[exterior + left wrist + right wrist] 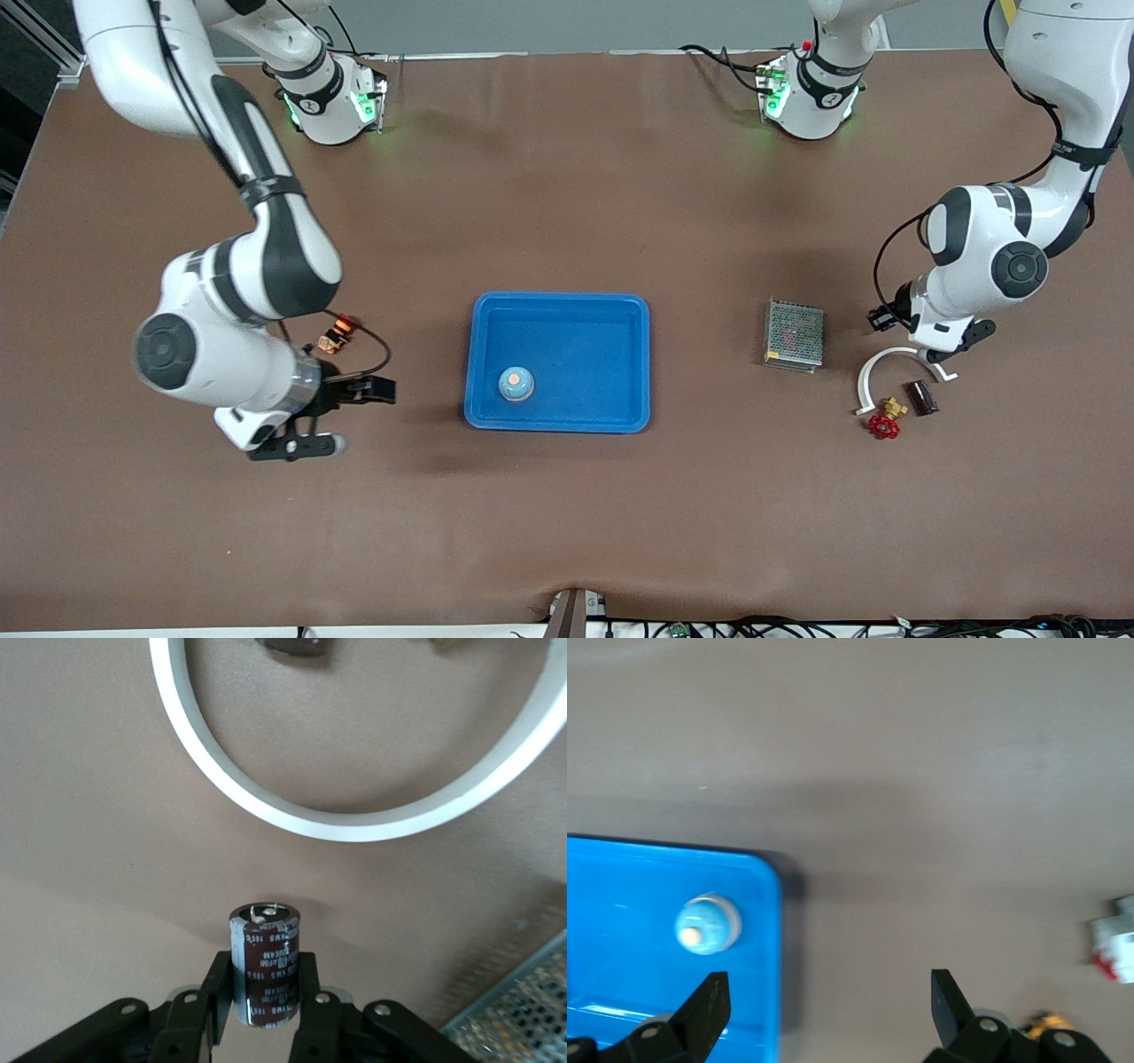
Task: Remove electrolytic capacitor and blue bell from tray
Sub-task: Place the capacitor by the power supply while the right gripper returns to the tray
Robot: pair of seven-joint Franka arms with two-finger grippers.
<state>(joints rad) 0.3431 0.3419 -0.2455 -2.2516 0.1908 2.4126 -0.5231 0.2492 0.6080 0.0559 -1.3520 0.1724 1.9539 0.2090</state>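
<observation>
A dark brown capacitor [264, 961] with white print stands upright between the fingers of my left gripper [264, 992], which is shut on it, over the table beside a white ring [354, 819]. In the front view that hand [937, 347] covers the capacitor. The bell [516, 383], light blue with an orange button, sits in the blue tray [558, 306], in the corner nearer the camera toward the right arm's end. My right gripper [350, 415] hangs open and empty over the table just outside that end of the tray; its view shows the bell [707, 924] and the tray's rim [775, 904].
By the left gripper lie the white ring [873, 370], a second dark brown piece [920, 397] and a red valve [884, 425]. A metal mesh box [794, 334] sits between them and the tray. A small orange part [338, 335] lies by the right arm.
</observation>
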